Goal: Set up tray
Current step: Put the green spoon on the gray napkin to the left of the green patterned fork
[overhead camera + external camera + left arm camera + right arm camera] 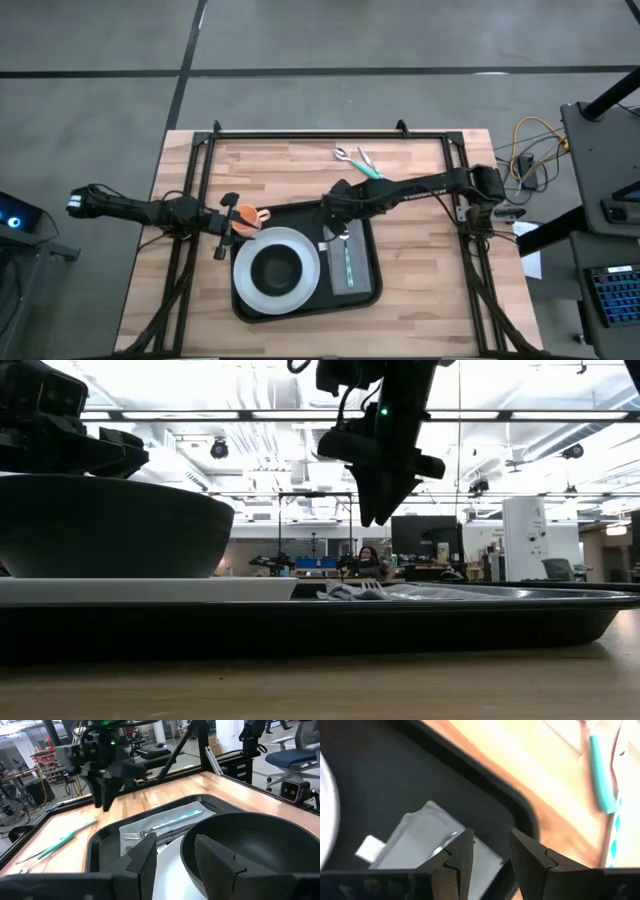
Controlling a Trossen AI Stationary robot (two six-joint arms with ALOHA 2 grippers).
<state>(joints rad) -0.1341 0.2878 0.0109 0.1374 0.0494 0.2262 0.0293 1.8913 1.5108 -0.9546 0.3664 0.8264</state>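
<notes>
In the low view, the black bowl (110,525) is running off the picture's left edge and hiding the plate's far side, while the tray (400,625) wall is blocking most of the fork (350,590). In the right wrist view, the teal-handled utensils (602,780) are blurring and being cropped at the edge.

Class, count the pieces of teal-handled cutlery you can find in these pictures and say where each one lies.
3. One fork lies on the grey napkin inside the tray. Two more pieces lie on the bare table beyond the tray. Others may be hidden.
</notes>
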